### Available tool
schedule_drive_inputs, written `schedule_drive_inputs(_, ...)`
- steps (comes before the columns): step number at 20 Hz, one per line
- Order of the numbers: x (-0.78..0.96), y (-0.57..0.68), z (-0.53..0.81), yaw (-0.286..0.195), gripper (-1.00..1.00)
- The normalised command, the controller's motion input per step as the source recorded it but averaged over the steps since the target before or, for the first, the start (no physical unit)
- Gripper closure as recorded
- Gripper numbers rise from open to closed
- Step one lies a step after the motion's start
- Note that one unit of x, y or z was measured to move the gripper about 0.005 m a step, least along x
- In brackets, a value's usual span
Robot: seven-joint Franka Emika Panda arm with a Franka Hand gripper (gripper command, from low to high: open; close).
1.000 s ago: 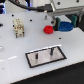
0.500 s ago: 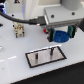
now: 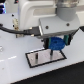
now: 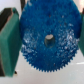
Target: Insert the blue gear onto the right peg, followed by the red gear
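one gear held, above the plate.
the gripper (image 3: 56, 44) grasps the blue gear (image 4: 48, 39); dark plate (image 3: 35, 58) lies at its 7 o'clock in the exterior view.

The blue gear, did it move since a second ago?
Yes. The blue gear, held in the jaws, went from the exterior view's right toward the dark plate and now hangs just above its right end.
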Motion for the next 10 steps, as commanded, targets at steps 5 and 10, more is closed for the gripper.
schedule_drive_inputs(5,0.18,-0.03,-0.11,0.000,1.00)
schedule_drive_inputs(10,0.20,-0.01,-0.13,0.000,1.00)
